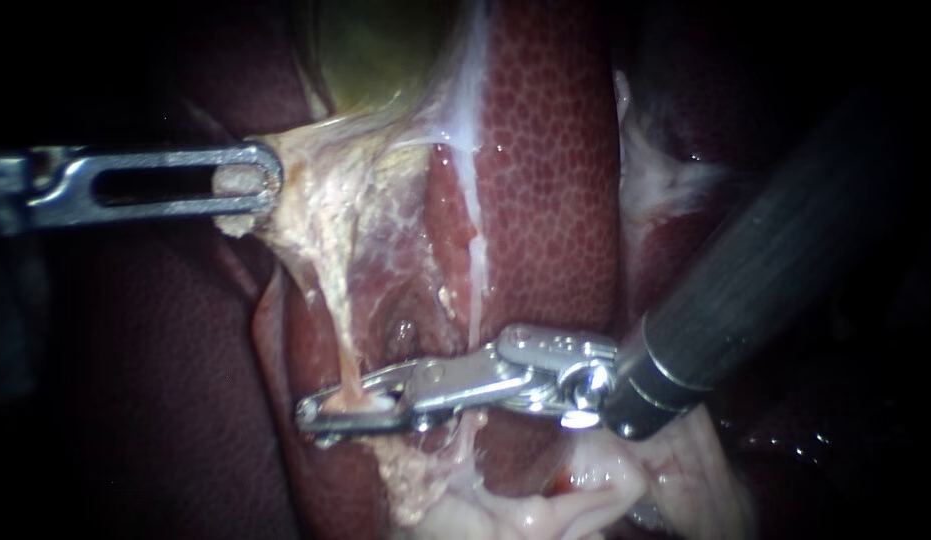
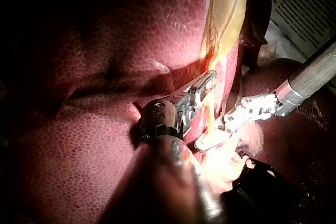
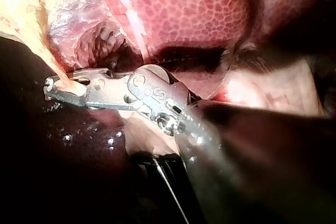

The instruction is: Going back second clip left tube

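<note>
Two hazards. First: tearing of thin pale-pink tube [image 1: 347,345], strung taut between pale yellowish fatty tissue [image 1: 320,200] above and right silver hinged instrument [image 1: 525,370] below. Likely cause: backing off before release of its pincer [image 1: 350,408], seemingly clamped on tube from both sides. Second: snagging on dark red mottled liver [image 1: 555,170] just beside. Left slotted steel instrument [image 1: 155,185]: pincer [image 1: 250,188] clamped on fatty tissue, holding tension. Tube: slender, glistening, stretched, ragged-looking where gripped. White clip made out in right instrument's jaws, on tube.
</note>
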`<state>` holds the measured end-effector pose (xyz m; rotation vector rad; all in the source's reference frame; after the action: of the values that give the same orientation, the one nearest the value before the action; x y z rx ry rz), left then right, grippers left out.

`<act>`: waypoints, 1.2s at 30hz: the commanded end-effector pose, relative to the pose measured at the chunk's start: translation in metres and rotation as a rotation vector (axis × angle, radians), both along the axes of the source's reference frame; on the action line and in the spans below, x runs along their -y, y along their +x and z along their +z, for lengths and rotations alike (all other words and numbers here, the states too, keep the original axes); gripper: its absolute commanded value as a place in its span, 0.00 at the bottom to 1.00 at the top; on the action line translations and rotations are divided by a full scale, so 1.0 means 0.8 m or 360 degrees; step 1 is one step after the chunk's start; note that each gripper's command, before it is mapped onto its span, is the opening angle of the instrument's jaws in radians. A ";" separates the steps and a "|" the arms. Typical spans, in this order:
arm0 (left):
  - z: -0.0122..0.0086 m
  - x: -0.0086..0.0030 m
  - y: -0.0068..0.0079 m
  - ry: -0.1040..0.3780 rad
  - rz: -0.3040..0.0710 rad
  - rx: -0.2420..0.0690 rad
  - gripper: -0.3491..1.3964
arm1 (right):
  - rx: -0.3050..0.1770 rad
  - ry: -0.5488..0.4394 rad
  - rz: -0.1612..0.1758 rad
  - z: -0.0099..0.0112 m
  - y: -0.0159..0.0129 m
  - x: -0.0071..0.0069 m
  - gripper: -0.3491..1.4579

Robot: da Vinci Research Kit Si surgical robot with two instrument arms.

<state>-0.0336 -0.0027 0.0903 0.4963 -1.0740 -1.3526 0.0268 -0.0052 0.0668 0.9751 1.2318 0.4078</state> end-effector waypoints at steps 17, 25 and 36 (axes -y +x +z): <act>0.0001 0.0000 0.0001 0.0000 0.0001 0.0001 0.00 | -0.0021 -0.0058 -0.0002 -0.0016 0.0011 -0.0002 0.35; 0.0000 0.0001 0.0002 0.0000 0.0001 0.0001 0.00 | -0.0040 -0.0208 0.0165 -0.0036 0.0003 -0.0028 0.52; 0.0000 0.0001 0.0002 0.0000 0.0001 0.0001 0.00 | -0.0054 -0.0234 0.0164 -0.0041 -0.0061 -0.0052 0.52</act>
<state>-0.0334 -0.0028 0.0902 0.4975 -1.0740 -1.3519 0.0214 -0.0009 0.0634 0.7997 1.3277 0.3772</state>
